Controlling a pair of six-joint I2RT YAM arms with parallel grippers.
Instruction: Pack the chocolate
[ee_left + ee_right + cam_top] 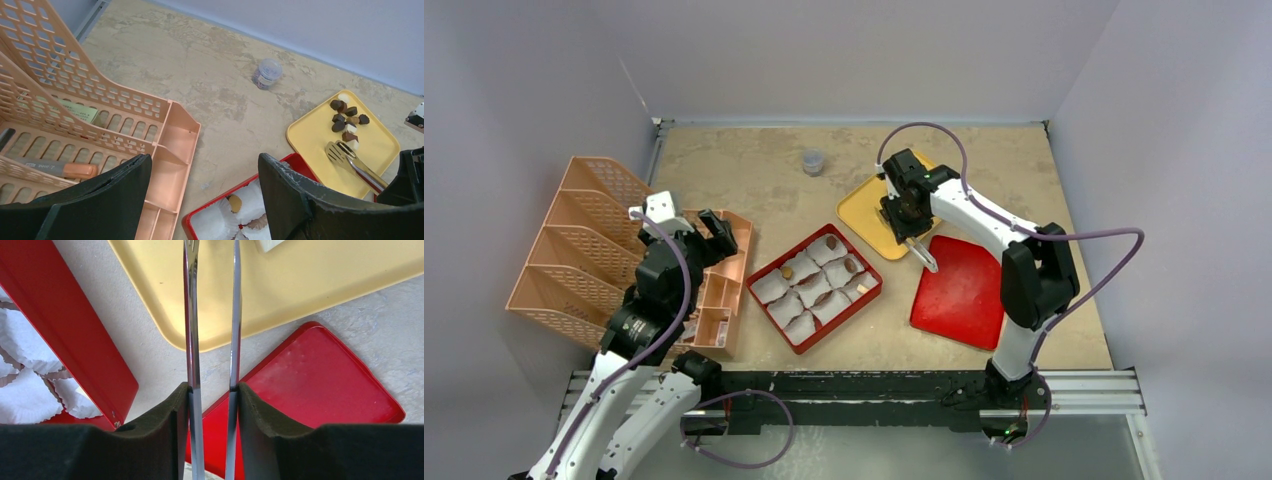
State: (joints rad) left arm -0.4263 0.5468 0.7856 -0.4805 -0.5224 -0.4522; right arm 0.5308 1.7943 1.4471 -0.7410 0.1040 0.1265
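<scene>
The chocolate lies as a small pile of dark, light brown and cream chunks on a yellow tray. Some pieces sit in the white paper cups of the red box, one of them at the back corner. My right gripper is shut on metal tongs above the tray. The tongs' head rests just short of the pile, and I see nothing between its arms. Over the peach organiser my left gripper hangs open and holds nothing.
A red lid lies flat right of the box. A peach file rack with a compartment tray fills the left side. Near the back wall stands a small lidded jar.
</scene>
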